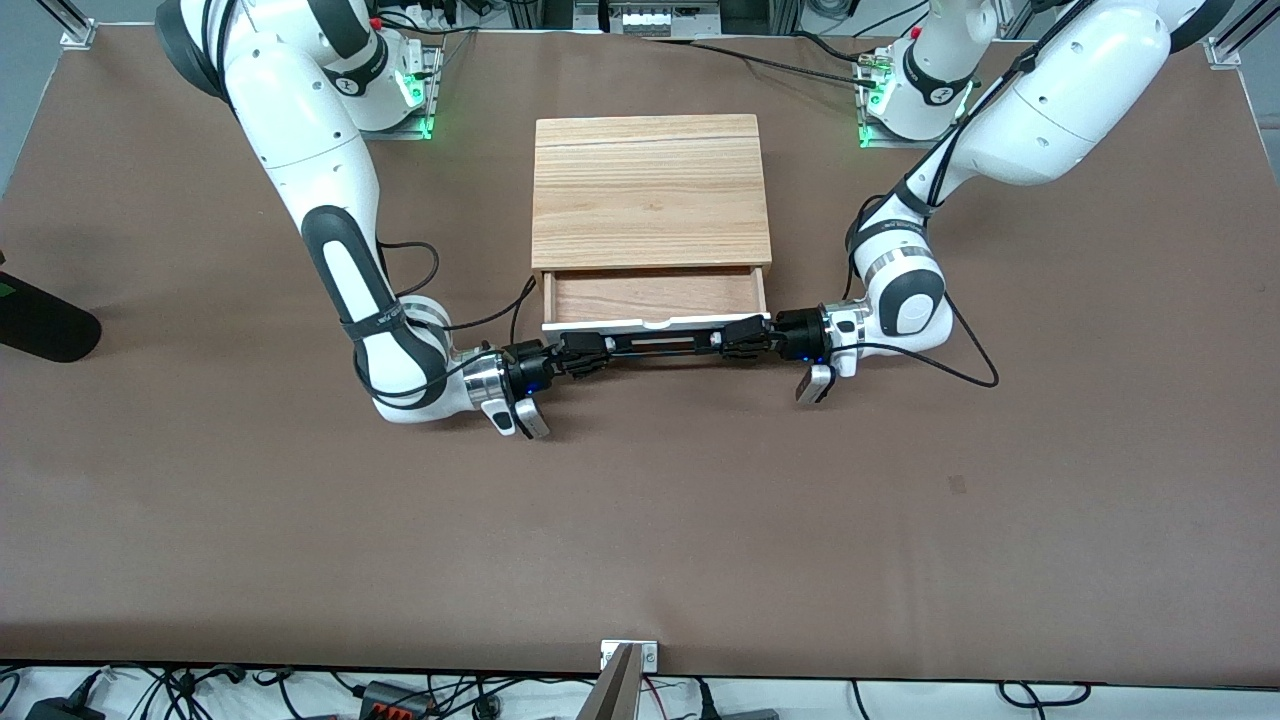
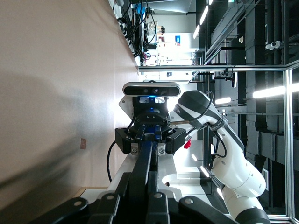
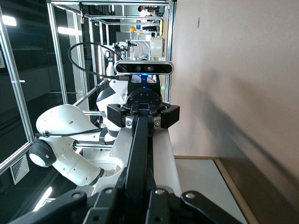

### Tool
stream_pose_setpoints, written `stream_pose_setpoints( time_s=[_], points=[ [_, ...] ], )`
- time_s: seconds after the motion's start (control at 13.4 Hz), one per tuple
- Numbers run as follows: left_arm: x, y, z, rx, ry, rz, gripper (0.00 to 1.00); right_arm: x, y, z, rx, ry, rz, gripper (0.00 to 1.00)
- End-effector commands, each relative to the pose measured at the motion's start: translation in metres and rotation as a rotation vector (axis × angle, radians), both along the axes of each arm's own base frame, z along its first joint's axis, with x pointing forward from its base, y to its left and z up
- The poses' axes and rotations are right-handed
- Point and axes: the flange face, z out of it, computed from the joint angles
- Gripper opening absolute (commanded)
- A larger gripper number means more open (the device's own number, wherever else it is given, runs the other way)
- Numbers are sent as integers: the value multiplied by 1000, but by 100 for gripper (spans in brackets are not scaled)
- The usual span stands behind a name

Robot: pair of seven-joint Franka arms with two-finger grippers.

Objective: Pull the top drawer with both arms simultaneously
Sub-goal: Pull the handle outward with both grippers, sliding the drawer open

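Observation:
The top drawer (image 1: pixel 655 295) of the light wooden box (image 1: pixel 650 190) stands partly pulled out, its light-brown wood inside showing, its white front (image 1: pixel 655 323) facing the front camera. The long black bar handle (image 1: pixel 655 345) runs along that front. My left gripper (image 1: pixel 742 340) is shut on the handle's end toward the left arm; the handle shows in the left wrist view (image 2: pixel 145 163). My right gripper (image 1: pixel 585 352) is shut on the other end; the handle shows in the right wrist view (image 3: pixel 140 149). Each wrist view shows the other gripper at the handle's other end.
The box stands in the middle of the brown table (image 1: pixel 640 520), between the two arm bases. A dark object (image 1: pixel 45 320) lies at the table edge toward the right arm's end. Cables trail from both wrists on the table.

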Motion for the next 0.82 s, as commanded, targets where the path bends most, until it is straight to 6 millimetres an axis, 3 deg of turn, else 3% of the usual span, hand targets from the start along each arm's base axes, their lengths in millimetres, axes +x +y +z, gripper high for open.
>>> stream_pose_setpoints(
  time_s=[0.0, 0.22, 0.3, 0.37, 0.45, 0.52, 0.6, 0.67, 0.74],
  points=[
    [23, 21, -5, 45, -29, 47, 11, 23, -12, -6, -17, 6, -35, 0],
    [29, 22, -6, 43, -36, 52, 13, 22, -12, -16, -31, 10, -42, 0],
    [29, 22, -7, 42, -34, 53, 19, 23, -13, -14, -30, 11, -43, 9],
    [27, 21, -10, 40, -28, 50, 27, 23, -12, -13, -27, 15, -43, 48],
    [27, 21, -10, 39, -25, 50, 30, 24, -13, -11, -31, 38, -45, 70],
    [27, 21, -10, 38, -18, 52, 33, 24, -12, -9, -31, 47, -44, 100],
    [27, 21, -10, 37, -13, 52, 39, 24, -11, -8, -31, 46, -47, 100],
    [27, 20, -9, 35, -10, 53, 53, 24, -11, -8, -30, 47, -46, 100],
    [28, 21, -9, 36, -6, 53, 56, 24, -11, -8, -28, 47, -44, 100]
  ],
)
